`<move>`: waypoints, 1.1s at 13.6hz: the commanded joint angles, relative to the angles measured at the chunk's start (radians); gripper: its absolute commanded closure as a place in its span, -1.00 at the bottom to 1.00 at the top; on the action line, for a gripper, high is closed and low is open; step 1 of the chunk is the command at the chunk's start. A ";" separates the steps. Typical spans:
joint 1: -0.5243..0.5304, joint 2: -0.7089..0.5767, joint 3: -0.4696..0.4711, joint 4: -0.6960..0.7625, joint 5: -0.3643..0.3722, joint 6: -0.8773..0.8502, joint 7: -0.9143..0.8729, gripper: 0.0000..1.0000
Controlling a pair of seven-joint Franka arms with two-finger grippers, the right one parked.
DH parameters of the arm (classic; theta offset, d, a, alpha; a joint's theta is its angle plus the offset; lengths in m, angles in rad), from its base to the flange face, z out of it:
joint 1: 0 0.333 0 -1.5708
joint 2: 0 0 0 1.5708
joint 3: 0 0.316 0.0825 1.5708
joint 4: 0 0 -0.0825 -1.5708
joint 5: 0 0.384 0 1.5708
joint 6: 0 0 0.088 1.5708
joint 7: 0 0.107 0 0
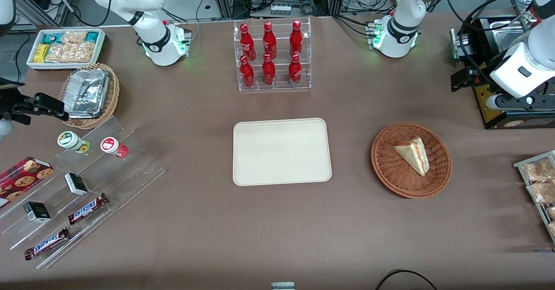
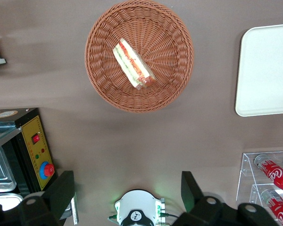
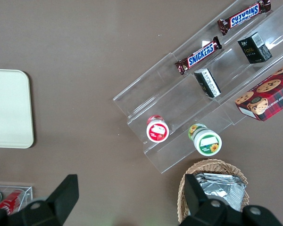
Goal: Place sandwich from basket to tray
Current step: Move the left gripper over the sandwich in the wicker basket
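A brown counter (image 1: 182, 220) carries the cream tray (image 1: 282, 151) at its middle and the reddish-brown wicker basket (image 1: 411, 160) toward the working arm's end.

The sandwich (image 1: 412, 154) lies inside the basket on its woven floor, a pale wedge whose red-orange and green filling shows along the cut edge in the left wrist view (image 2: 133, 64). The tray sits bare, well apart from the basket, with a clear rack of red cola bottles (image 1: 271, 56) farther from the front camera than the tray. The gripper (image 2: 127, 193) hangs high above the counter, with the basket (image 2: 139, 55) below it; its two dark fingers (image 2: 61, 193) are spread wide with nothing between them.
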 commanded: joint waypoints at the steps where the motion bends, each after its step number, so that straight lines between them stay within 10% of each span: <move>1: 0.002 -0.009 0.001 0.005 0.008 -0.023 0.014 -1.00; 15: 0.001 0.003 -0.002 -0.330 0.037 0.406 -0.102 -1.00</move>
